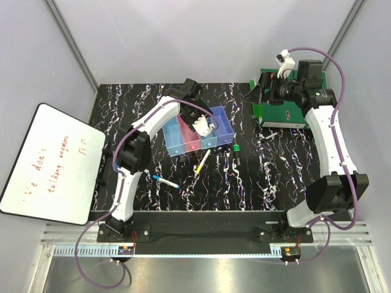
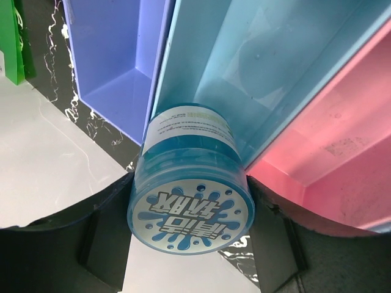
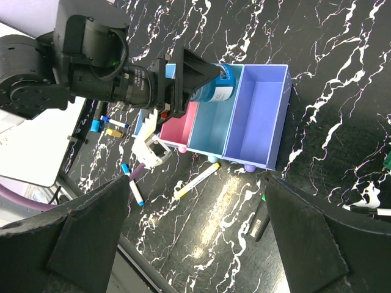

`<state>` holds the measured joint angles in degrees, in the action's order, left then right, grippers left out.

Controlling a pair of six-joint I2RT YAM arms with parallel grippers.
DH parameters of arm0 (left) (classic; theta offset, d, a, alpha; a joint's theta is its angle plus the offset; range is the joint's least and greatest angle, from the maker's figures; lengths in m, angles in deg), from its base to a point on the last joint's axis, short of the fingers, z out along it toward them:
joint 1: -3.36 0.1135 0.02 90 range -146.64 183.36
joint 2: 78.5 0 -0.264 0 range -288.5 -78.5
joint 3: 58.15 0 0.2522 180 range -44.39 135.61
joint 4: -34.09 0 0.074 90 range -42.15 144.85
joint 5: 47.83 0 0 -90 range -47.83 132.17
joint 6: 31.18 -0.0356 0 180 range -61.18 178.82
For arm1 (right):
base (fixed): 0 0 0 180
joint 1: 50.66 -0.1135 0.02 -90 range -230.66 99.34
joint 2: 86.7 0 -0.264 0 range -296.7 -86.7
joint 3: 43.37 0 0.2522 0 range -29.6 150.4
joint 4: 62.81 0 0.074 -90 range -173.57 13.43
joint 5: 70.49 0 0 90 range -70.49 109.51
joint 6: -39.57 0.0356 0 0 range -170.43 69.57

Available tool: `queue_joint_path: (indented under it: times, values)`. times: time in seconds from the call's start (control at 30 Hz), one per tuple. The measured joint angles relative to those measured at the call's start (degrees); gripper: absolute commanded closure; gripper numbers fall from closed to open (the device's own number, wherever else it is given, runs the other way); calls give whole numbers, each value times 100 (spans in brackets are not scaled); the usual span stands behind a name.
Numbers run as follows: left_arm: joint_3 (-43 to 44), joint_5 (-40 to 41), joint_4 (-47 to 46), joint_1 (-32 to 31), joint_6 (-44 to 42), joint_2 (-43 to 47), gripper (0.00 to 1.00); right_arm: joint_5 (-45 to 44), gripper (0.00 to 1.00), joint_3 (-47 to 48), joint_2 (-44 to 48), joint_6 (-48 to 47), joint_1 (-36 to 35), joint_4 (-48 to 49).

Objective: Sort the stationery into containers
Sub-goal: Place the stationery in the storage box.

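Jar (image 2: 190, 195) held in left gripper (image 2: 190, 241), over light blue bin (image 2: 293, 67).

Round blue tub (image 2: 190, 201) gripped over lt-blue bin (image 2: 275, 73); pens (image 1: 202, 162) loose nearby.

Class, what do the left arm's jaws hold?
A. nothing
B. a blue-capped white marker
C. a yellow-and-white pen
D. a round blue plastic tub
D: the left wrist view shows the round blue plastic tub clamped between the jaws of the left gripper, above the light blue plastic bin.
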<state>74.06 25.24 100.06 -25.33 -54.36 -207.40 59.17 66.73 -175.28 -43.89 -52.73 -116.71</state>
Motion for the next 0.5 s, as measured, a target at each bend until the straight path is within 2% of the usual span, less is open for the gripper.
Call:
queue_joint_path:
  times: [0.5]
  values:
    - [-2, -107, 546, 79, -42, 264, 65, 7, 0, 0, 2, 61, 0, 0]
